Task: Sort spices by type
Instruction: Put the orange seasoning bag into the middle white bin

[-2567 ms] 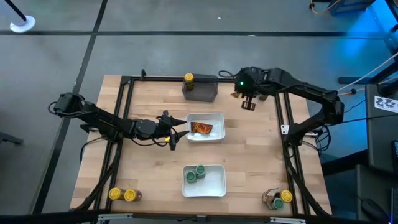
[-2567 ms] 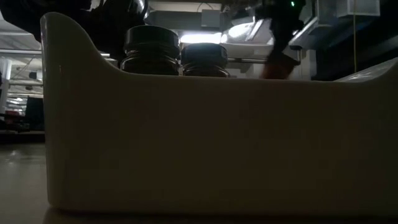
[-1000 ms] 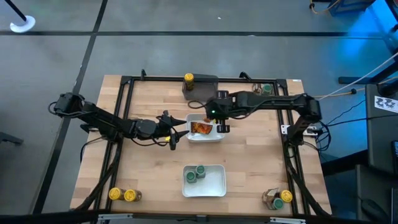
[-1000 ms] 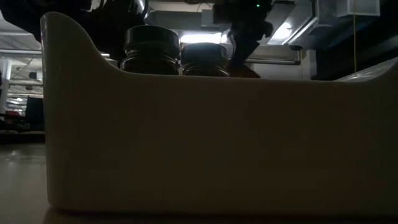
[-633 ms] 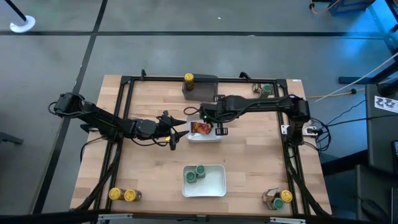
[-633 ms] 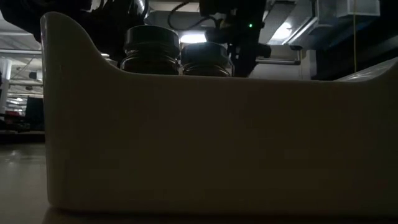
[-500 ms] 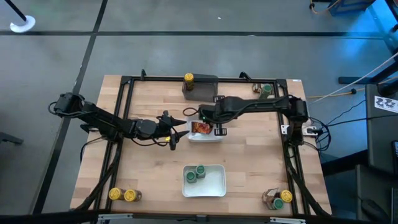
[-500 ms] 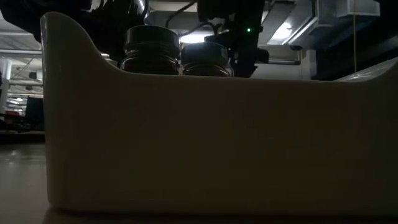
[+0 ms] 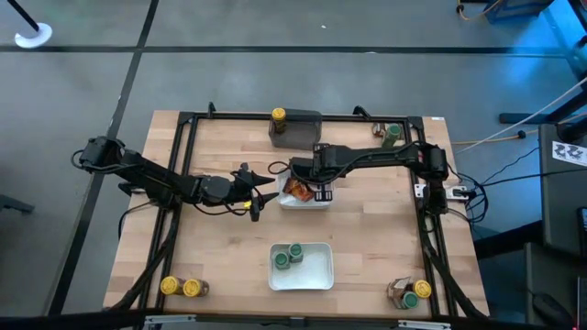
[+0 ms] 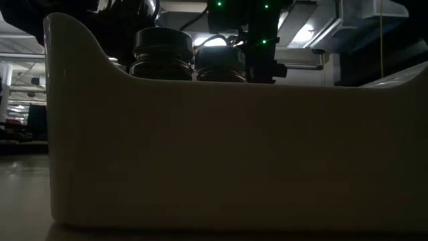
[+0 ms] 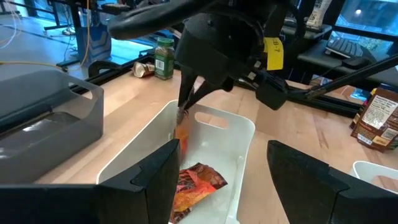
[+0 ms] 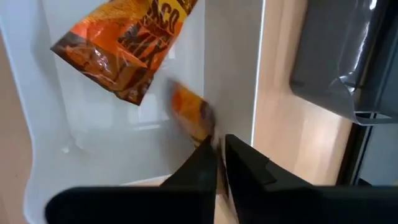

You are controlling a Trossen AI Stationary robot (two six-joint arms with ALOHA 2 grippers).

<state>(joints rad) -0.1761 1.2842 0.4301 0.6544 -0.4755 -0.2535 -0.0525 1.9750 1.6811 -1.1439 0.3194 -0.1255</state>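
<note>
My right gripper [image 12: 219, 155] points steeply down into the middle white tray [image 9: 323, 203], shut on an orange sachet [image 12: 189, 115] that hangs below its fingers [image 11: 186, 93]. A second sachet [image 11: 194, 182] lies flat on the tray's floor. At the tray's left end my left gripper [image 11: 230, 180] waits level and open, touching nothing. Two green-lidded jars [image 9: 290, 256] stand in the near tray [image 9: 316, 272]. One yellow-lidded jar [image 9: 278, 115] sits in the dark grey bin [image 9: 298, 132]. My right gripper pinches the sachet's upper end [image 12: 205, 138] between its two fingertips, coming from above and slanting a little. The sachet hangs below the fingers inside the tray, close to one long wall, above the sachet that lies there; whether its lower end touches the floor I cannot tell.
Two yellow-lidded jars [image 9: 179, 287] stand at the near left corner. More jars [image 9: 411, 291] are at the near right, and a green-lidded jar [image 9: 393, 132] at the far right. In the low view the near tray's wall [image 10: 214, 154] blocks most of the table.
My right gripper has sunk into the middle tray and shifted a little toward the table's left edge, tipping more steeply downward. The sachet it carries has come down with it inside the tray's walls.
</note>
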